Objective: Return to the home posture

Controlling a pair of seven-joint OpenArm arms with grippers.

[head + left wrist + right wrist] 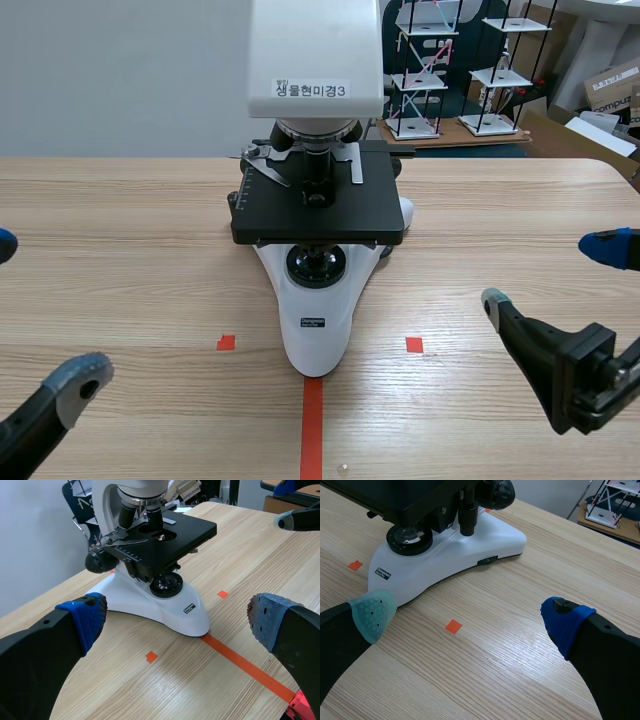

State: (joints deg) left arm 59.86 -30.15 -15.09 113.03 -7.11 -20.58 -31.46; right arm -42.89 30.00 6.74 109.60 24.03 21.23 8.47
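Note:
A white microscope (316,200) with a black stage (318,205) stands at the table's middle, its base on the red tape line. It also shows ahead of the left gripper (175,617) as the microscope (150,560), and ahead and to one side of the right gripper (470,617) as the microscope base (450,550). My left gripper (40,310) is low at the near left, open and empty. My right gripper (555,275) is low at the near right, open and empty. Both are well apart from the microscope.
Wooden table (120,250) with bare surface on both sides of the microscope. White shelf racks (440,70) and cardboard boxes (610,85) stand beyond the far right edge. The right arm's fingers (295,517) show far across in the left wrist view.

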